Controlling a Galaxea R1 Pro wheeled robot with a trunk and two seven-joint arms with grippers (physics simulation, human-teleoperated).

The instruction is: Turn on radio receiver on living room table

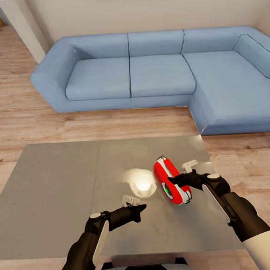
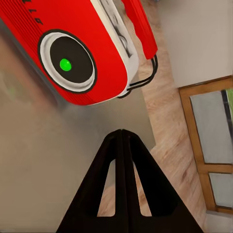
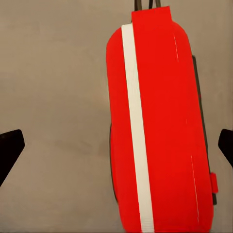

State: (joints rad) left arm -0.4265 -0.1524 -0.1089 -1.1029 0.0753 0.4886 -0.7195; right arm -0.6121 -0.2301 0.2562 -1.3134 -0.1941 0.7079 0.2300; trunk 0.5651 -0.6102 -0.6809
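The red radio (image 1: 172,180) sits on the grey surface (image 1: 54,189), toward its right side, green light on. Right gripper (image 1: 175,181) hovers right over it, jaws wide apart — left gripper (image 1: 141,209) is nearby, jaws pressed together. Blue sofa (image 1: 154,69) behind.

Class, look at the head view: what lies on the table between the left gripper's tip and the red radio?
Only bare table top with a bright lamp reflection lies between left gripper and radio.

The small rounded red radio receiver (image 2: 68,43) carries a few dark characters on its casing above the white-ringed dial (image 2: 67,61); they are too cropped to read.
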